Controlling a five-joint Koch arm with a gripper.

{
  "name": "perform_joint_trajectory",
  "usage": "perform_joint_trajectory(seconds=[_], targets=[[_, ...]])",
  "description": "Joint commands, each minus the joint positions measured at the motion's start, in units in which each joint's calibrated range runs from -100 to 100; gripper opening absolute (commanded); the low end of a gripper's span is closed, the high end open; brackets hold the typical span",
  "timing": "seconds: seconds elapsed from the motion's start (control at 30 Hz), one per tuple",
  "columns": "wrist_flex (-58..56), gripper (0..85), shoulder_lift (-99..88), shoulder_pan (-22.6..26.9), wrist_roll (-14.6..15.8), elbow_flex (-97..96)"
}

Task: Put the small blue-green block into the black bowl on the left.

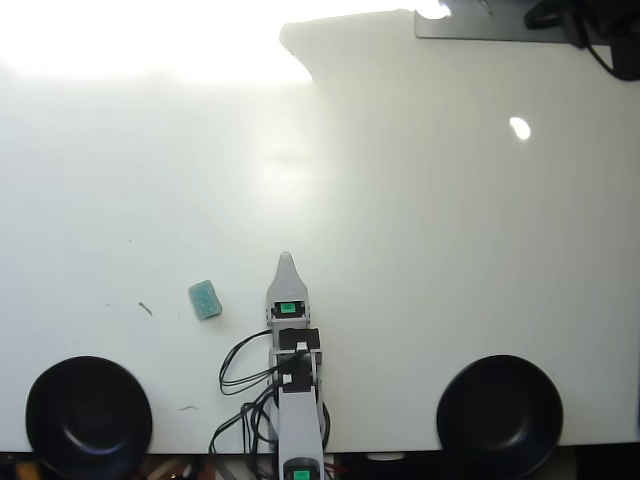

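Observation:
A small blue-green block (205, 300) lies on the white table in the overhead view, left of the arm. A black bowl (89, 416) sits at the lower left, below and left of the block. My gripper (286, 262) points up the picture from the arm at the bottom centre, about a block's width to the right of the block and not touching it. Only one white tip shows, so the jaws lie one over the other and their state cannot be read. Nothing is seen held.
A second black bowl (499, 414) sits at the lower right. The arm's black cables (240, 395) loop left of its base. The white table (420, 250) has strong glare at the upper left. Dark equipment (585, 25) stands at the top right corner.

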Motion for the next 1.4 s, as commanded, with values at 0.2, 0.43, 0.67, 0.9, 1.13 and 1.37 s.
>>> perform_joint_trajectory(seconds=[0.2, 0.43, 0.67, 0.9, 1.13, 1.37], targets=[[0.0, 48.3, -0.6, 0.4, 0.0, -1.7], [0.0, 48.3, -0.6, 0.4, 0.0, -1.7], [0.1, 48.3, -0.6, 0.4, 0.0, -1.7], [0.1, 48.2, -0.6, 0.7, -0.2, -1.7], [0.4, 48.2, -0.7, 2.1, -2.5, -1.7], [0.1, 48.2, -1.2, 3.5, -4.6, -1.4]])
